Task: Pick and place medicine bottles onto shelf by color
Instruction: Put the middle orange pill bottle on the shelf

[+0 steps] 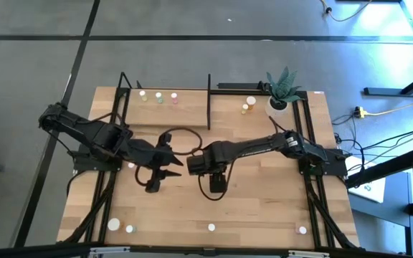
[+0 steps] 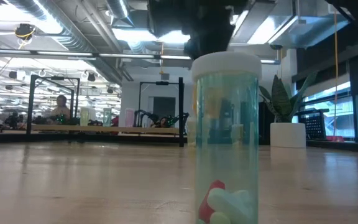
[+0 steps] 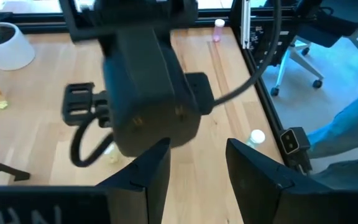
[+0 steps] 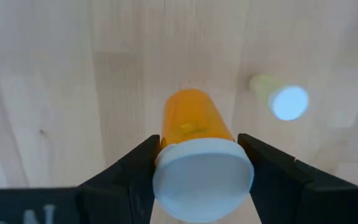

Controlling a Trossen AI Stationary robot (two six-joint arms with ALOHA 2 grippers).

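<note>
Gripping a translucent orange bottle [image 4: 191,127] by its smooth white cap, right gripper [image 4: 197,168], left gripper [image 3: 194,168] parted, empty, pale wood-grain table [image 4: 55,93].

Shelf [image 1: 192,107] centre free (divider [image 1: 209,100] aside)

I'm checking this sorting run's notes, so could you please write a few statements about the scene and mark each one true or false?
1. The right gripper is shut on an orange bottle with a white cap. True.
2. The left gripper holds a green bottle. False: its fingers are apart with nothing between them.
3. The potted plant stands at the table's far right corner. True.
4. The shelf holds no bottles. False: several small bottles stand along its far edge.
5. Both arms meet near the table's middle. True.
</note>
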